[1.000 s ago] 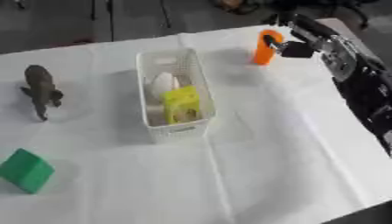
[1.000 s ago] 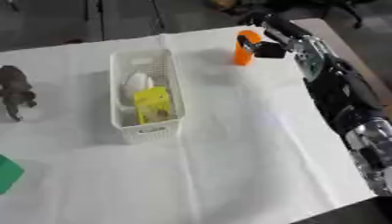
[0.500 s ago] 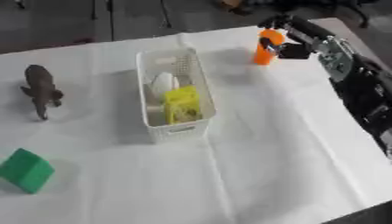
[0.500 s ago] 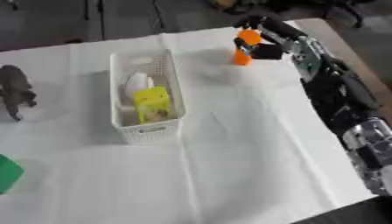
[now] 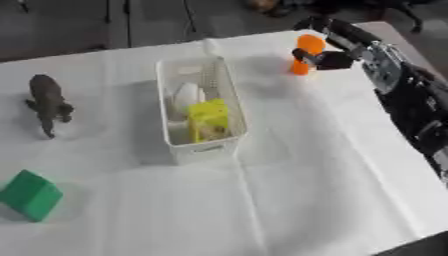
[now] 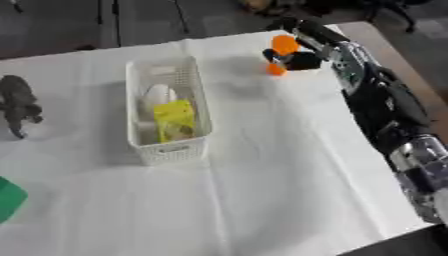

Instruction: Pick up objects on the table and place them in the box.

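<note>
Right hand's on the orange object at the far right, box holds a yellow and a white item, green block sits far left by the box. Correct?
Not quite: the green block lies at the near left corner, well apart from the box, as the left eye view shows. The rest holds: right hand on the orange object.

So the box (image 5: 199,107) sits a bit left of centre on the counter (image 5: 315,165), with a block (image 5: 210,119) and a rounded thing (image 5: 185,95) behind it inside. Way off left there's an animal figure (image 5: 47,102), and a cube (image 5: 30,194) in the lower left of the frame. Upper right, the right robot hand (image 5: 325,56) is wrapped round a small upright object (image 5: 306,52), well apart from the box.
</note>
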You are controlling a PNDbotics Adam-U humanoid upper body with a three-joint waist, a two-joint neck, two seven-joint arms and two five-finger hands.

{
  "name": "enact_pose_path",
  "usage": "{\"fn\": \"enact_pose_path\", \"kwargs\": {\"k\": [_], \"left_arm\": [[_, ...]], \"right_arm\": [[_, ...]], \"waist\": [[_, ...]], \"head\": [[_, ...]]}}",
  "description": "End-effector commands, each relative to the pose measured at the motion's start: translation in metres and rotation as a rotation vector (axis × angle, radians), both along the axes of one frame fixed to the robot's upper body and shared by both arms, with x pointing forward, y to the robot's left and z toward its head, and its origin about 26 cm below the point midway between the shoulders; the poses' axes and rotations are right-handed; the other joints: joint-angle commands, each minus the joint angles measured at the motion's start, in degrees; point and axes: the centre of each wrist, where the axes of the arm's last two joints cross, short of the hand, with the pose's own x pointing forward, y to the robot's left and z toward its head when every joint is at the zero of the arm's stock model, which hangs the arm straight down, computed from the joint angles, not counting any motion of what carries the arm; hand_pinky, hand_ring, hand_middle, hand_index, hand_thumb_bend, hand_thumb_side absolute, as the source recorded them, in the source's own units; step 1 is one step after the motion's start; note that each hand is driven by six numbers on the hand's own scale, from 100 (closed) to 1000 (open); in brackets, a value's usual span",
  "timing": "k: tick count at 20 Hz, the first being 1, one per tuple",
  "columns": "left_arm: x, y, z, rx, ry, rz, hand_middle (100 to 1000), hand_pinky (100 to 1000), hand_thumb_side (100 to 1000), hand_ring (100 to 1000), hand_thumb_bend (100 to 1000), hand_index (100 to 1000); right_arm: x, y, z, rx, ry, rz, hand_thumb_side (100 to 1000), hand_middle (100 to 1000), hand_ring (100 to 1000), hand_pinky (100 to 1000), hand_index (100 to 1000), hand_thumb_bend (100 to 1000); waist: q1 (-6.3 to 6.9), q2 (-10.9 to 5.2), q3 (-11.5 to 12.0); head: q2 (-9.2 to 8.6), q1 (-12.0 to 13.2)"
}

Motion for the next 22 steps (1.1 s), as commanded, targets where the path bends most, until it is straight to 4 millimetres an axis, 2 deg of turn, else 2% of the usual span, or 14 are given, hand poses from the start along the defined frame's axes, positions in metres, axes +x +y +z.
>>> {"fn": "enact_pose_path", "kwargs": {"k": [1, 10, 22], "left_arm": [[0.000, 0.002, 0.011, 0.019, -0.033, -0.008, 677, 629, 1000, 695, 249, 767], [0.000, 0.001, 0.012, 0.020, -0.034, -0.011, 679, 630, 1000, 697, 246, 767], [0.000, 0.001, 0.012, 0.022, -0.033, -0.018, 681, 632, 1000, 700, 240, 769]], "right_arm": [[-0.006, -0.007, 0.026, -0.070, -0.074, -0.040, 766, 898, 937, 967, 931, 381], [-0.009, -0.013, 0.015, -0.117, -0.090, -0.091, 785, 965, 978, 994, 945, 379], [-0.012, -0.022, 0.007, -0.100, -0.050, -0.182, 820, 960, 977, 985, 946, 352]], "waist": [[0.08, -0.95, 0.11], [0.06, -0.71, 0.23], [0.15, -0.40, 0.69]], "head": [[-0.59, -0.30], [-0.61, -0.52], [-0.83, -0.74]]}}
